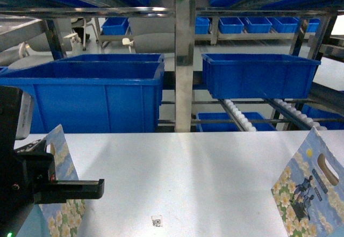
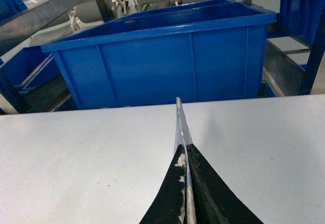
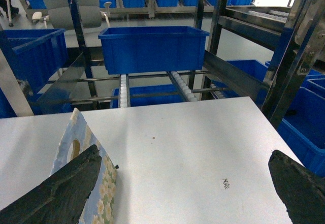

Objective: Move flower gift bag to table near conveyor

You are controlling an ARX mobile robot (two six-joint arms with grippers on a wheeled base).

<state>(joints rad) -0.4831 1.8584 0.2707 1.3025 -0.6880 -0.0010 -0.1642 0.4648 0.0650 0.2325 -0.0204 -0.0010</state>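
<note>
The flower gift bag [image 1: 60,183] stands upright at the white counter's [image 1: 183,178] left edge, its top rim clenched in the left gripper's [image 2: 186,158] jaws. A second bag [image 1: 309,194] stands opposite, beside the right gripper's [image 3: 183,183] released jaws. The conveyor [image 1: 252,120] rises behind.

The table [image 1: 188,172] is a wide, flat, plain white top. A small square sticker [image 1: 157,221] lies near its front edge, about the middle. One flowered gift bag [image 1: 60,194] stands at the left side and a second flowered bag [image 1: 309,194] stands at the right side, well apart. In the right wrist view a tiny black mark [image 3: 225,184] shows on the white surface.
</note>
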